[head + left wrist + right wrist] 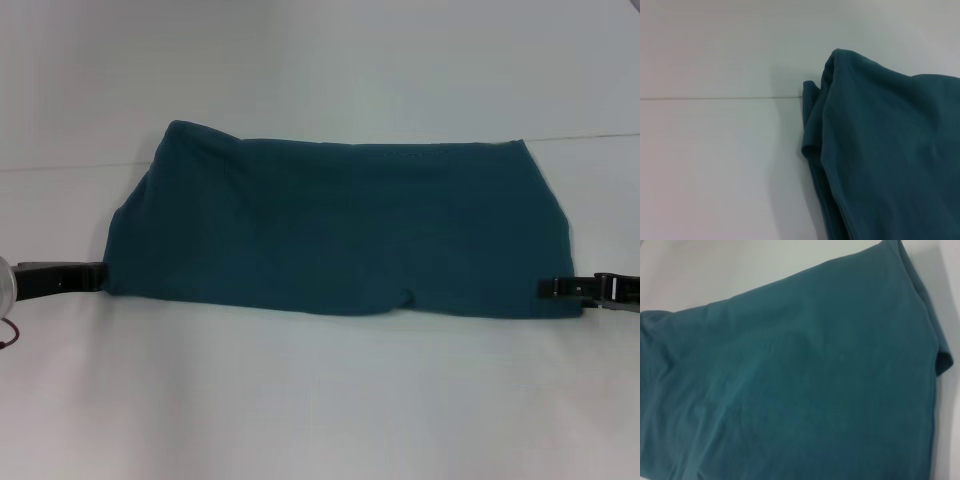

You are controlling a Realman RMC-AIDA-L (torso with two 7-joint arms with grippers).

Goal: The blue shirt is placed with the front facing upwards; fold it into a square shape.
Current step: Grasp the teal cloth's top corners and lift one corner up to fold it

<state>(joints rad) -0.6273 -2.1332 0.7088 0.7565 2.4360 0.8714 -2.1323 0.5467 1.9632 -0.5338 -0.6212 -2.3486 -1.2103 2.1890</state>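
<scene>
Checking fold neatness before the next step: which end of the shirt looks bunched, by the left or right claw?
The end by the left claw: the blue shirt shows loose folds there; by the right claw it lies flatter.

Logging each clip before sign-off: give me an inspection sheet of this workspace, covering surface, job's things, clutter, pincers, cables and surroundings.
Surface: white table, with a thin seam line running across its far part.
Job's things: blue shirt lies folded into a wide band, plain teal side up; no lettering shows. Layered edges bunch at its left end.
Clutter: nothing seen.
Pincers: left pincer sits at the shirt's near left corner, right pincer at its near right corner, both low at the table. Whether either grips the cloth cannot be told.
Cables: a thin red wire by the left arm at the picture's edge.
Surroundings: nothing seen beyond the table.
</scene>
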